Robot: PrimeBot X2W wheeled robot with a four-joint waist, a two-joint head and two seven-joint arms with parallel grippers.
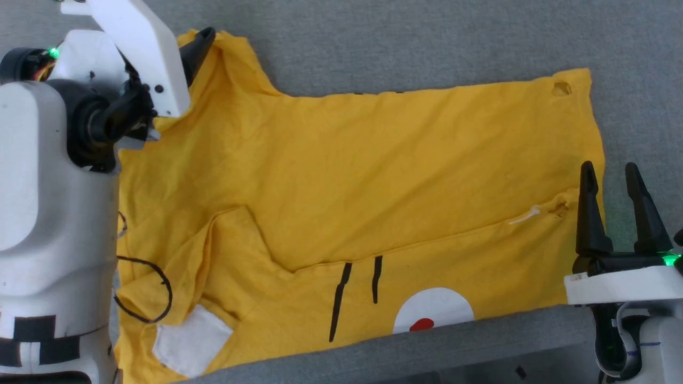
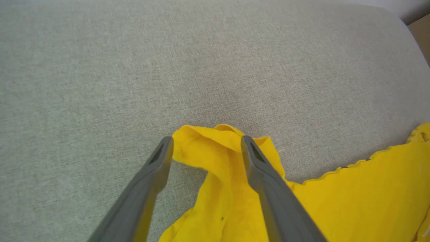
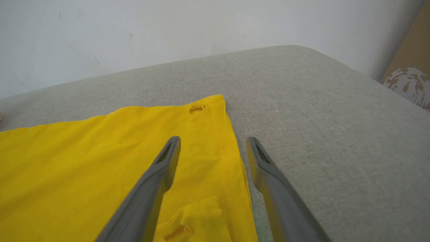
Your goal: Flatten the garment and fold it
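Garment (image 1: pixel 373 176): yellow T-shirt, laid sideways across the grey cushion (image 1: pixel 427 42), hem toward the right edge, neck and sleeves toward the left. It is not yet flat. The printed front is lapped over a plain yellow layer, and black stripes and a white patch (image 1: pixel 432 309) are exposed only along the near edge. Creases are noted at the near-left corner.

Left hand (image 2: pixel 206 148): spread wide, nothing gripped. The far sleeve (image 2: pixel 201 141) is bunched between its fingers. Contact cannot be told.

Right hand (image 3: pixel 213 148): likewise wide open and empty, set astride the hem edge (image 1: pixel 595 133).

Handling, as judged: thin, light, limp cotton. It is expected to sag and drag rather than keep shape, and both layers may be pinched together. Hold is best taken at the sleeve tip and the hem corner, then tension applied outward.
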